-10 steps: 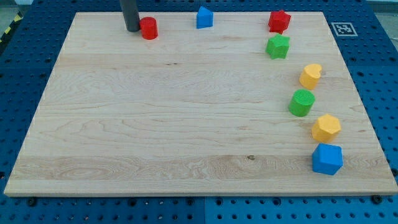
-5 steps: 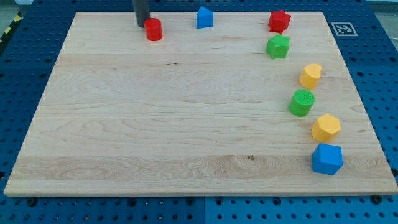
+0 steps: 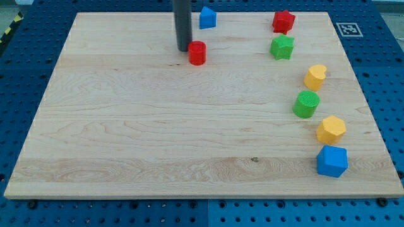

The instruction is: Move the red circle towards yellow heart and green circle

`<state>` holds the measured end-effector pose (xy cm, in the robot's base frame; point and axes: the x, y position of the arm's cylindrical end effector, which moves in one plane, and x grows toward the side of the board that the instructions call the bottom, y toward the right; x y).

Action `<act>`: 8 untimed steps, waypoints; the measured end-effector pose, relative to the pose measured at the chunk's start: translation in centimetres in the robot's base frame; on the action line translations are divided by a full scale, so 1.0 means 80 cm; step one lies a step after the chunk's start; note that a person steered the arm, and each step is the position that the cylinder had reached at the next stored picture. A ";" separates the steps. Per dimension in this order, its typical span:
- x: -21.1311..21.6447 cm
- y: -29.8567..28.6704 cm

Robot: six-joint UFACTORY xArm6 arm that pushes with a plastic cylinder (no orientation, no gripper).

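The red circle (image 3: 197,53) sits on the wooden board (image 3: 158,126) near the view's top, left of centre. My tip (image 3: 184,49) touches its upper left side. The yellow heart (image 3: 315,76) lies at the view's right, and the green circle (image 3: 306,103) lies just below it. Both are far to the right of the red circle and a little lower.
A blue block (image 3: 207,17) sits at the top edge just right of my rod. A red star (image 3: 283,21) and a green star (image 3: 282,47) stand at the upper right. A yellow hexagon (image 3: 331,129) and a blue cube (image 3: 332,161) lie at the lower right.
My tip has pushed the red circle to the right and downward, from the top left area toward the board's middle. The other blocks have not moved.
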<state>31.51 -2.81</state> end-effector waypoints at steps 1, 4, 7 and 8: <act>0.013 0.033; 0.072 0.061; 0.140 0.061; 0.140 0.063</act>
<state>42.74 2.23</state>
